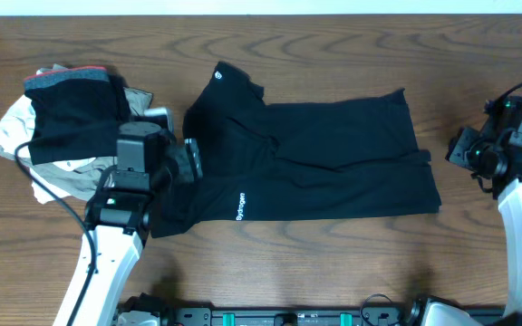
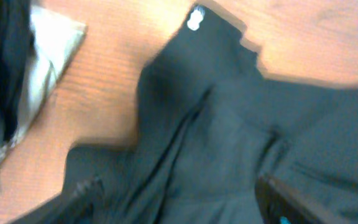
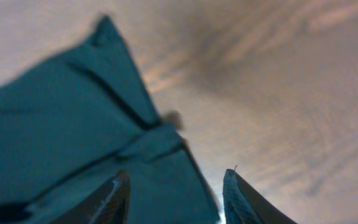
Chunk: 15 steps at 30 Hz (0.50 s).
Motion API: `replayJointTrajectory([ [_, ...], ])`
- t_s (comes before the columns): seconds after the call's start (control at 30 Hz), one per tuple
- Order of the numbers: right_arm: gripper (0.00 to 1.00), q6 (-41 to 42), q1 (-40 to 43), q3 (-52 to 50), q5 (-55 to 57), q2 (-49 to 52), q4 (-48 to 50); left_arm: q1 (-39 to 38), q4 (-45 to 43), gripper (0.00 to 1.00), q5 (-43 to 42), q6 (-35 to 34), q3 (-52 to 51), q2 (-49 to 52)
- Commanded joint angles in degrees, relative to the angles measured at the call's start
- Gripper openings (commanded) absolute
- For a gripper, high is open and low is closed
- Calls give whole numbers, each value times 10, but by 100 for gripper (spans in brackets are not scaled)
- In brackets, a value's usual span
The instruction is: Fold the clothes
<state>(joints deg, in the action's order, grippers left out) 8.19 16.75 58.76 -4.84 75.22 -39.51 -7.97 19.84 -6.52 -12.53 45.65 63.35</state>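
The brown wooden table (image 1: 352, 41) is carrying the black garment (image 1: 324, 163), lying spread flat across its middle, white logo toward the far edge. My left pincer (image 2: 179, 183) is hanging spread wide over its left part, pinching nothing. My right pincer (image 3: 176, 174) is gaping just off its right edge. A heap of other clothes (image 1: 57, 118) is crowding the left end, while bare wood is showing along the far side.

A brown wooden table (image 1: 333, 244) (grain in long wavy lines) fills the view, evenly and softly lit.
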Motion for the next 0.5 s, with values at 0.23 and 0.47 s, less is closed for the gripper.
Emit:
replayJointTrajectory([
  [0.23, 48, -32, 4, 2, -50, -10, -20, 9, 48, 90, -80, 73, 302, 287],
  [0.47, 48, -39, 4, 2, -51, -10, -31, 45, 109, 90, -145, 85, 537, 525],
])
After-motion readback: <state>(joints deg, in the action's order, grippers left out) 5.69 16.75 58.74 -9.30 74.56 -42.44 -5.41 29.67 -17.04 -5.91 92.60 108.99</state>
